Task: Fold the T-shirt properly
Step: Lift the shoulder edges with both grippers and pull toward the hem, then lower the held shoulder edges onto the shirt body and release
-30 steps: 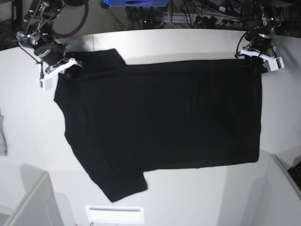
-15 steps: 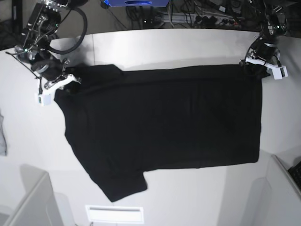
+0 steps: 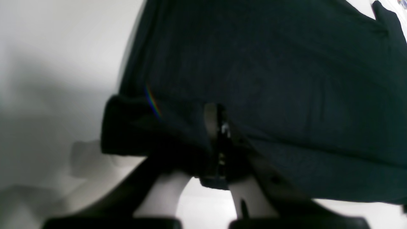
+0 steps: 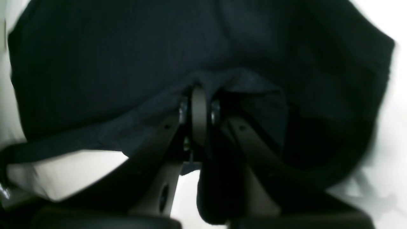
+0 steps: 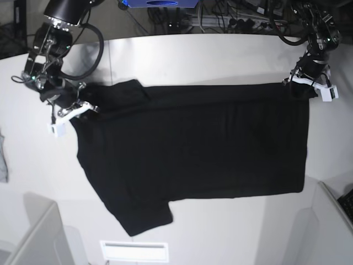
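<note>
Black cloth covers most of the white surface: the T-shirt is spread plain side up, its hem toward 3 o'clock and its collar end toward 9 o'clock in the base view. One sleeve is seen at about 7 o'clock, lying flat near the front edge; the other sleeve is bunched at about 10 o'clock. The far edge of the shirt is pulled into a straight line between the two arms. The left claw is clamped on the T-shirt's hem corner at about 2 o'clock; in its wrist view the cloth is pinched between closed fingers. The right claw is clamped on the shoulder by the bunched sleeve, with cloth gathered round its closed fingers. A grey scrap of cloth is seen at the 9 o'clock edge, well apart from the shirt.
</note>
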Tool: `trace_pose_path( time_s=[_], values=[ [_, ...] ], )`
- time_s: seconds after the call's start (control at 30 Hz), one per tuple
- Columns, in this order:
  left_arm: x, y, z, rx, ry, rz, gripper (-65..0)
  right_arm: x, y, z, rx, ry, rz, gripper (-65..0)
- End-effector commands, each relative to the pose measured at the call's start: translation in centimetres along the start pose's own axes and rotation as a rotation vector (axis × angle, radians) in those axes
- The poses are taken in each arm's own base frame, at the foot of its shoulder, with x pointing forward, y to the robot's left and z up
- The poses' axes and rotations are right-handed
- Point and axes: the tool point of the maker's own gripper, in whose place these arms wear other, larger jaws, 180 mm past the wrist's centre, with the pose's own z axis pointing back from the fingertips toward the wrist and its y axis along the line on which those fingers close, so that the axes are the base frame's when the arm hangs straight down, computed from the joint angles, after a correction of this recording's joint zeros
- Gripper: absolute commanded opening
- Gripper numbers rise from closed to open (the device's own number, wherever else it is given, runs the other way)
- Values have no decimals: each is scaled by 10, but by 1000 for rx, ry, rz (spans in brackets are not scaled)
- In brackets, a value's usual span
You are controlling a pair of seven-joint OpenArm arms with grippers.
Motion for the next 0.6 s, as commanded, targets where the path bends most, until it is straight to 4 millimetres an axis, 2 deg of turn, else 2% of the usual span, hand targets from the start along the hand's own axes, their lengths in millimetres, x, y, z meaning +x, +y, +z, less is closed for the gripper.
trace_pose_path(
  time_s=[0.0,0.57],
  values=[
    [18,0,0,3,-48,-30,-650,17,8,1,21,-45,17,-650],
    [28,0,-23,27,-8,-43,-650,35,9,-24,48,-15,-19,-650]
  ],
)
